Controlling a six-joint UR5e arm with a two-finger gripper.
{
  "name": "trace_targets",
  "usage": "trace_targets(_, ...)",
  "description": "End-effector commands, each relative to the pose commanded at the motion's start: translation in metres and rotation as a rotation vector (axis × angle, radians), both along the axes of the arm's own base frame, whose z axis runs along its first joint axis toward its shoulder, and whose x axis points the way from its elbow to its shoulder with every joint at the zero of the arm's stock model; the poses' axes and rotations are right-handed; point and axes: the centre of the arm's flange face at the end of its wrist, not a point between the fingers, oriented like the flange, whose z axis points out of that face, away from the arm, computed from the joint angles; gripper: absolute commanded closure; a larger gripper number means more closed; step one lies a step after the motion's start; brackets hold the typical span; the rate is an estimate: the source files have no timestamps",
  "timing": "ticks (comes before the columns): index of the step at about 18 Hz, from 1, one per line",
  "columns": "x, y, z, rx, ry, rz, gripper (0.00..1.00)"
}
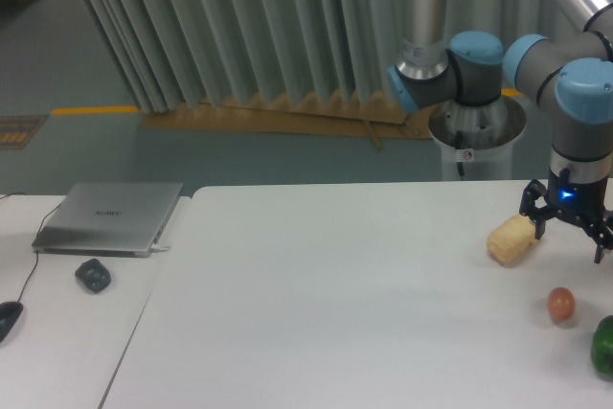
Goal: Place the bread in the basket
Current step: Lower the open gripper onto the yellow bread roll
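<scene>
Bread (pixel 510 238), a pale yellow-tan stubby chunk, lies beside the gripper (pixel 571 231), whose fingers are spread wide

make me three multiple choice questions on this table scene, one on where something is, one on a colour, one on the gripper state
1. Where does the bread lie?
A. on the laptop
B. on the table, just left of the gripper
C. at the table's left edge

2. What colour is the round thing at the right edge?
A. dark green
B. blue
C. white

3. What is the gripper doing?
A. clamping the bread
B. holding the orange-brown ball
C. open, holding nothing

Answers:
1 B, the loaf rests on the white table beside the left finger.
2 A, the round thing is dark green.
3 C, the fingers are spread and nothing sits between them; the ball lies on the table.
</scene>
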Motion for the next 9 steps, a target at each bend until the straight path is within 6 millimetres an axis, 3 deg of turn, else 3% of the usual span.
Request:
trace_targets(7, 0.001, -0.002, -0.003, -0.007, -0.010, 0.005, 0.00)
trace_targets(8, 0.004, -0.003, -0.010, -0.019, -0.029, 0.005, 0.00)
trace_targets(9, 0.017, -0.009, -0.031, -0.052, -0.073, 0.001, 0.00)
